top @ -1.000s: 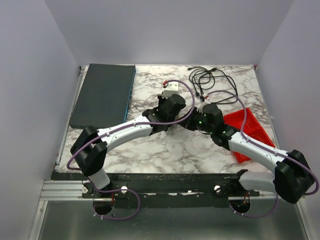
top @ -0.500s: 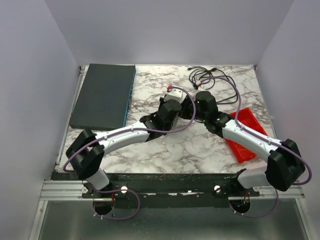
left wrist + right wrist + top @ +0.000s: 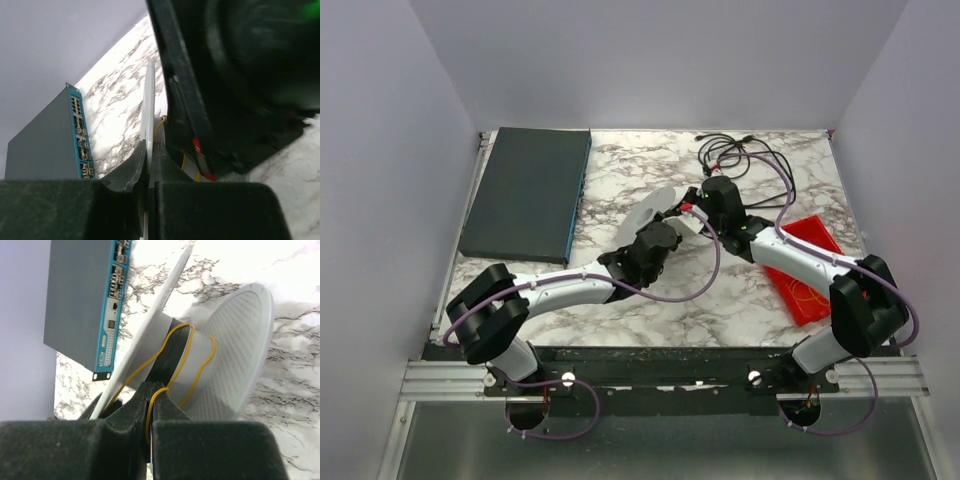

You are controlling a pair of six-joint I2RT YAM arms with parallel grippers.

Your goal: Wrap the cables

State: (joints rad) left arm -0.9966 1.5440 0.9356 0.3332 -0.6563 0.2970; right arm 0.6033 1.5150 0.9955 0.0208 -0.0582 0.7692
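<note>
My right gripper (image 3: 151, 395) is pinched shut on the yellow cable (image 3: 190, 337) - it runs straight ahead and loops round the middle of the white spool (image 3: 245, 340). My left gripper (image 3: 149, 150) squeezes the spool's flat rim - spool tipped sideways.

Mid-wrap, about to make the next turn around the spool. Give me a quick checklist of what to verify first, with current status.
1. Left tool shut on the spool flange: ok.
2. Right tool shut on the yellow wire: ok.
3. Wire turns lie between the flanges, on the core: ok.
4. Turns snug on the core: not ok, they hang slack.
5. Black cord clear of the right arm: cannot tell.
6. Strands in the red tray free of tangles: cannot tell.
</note>
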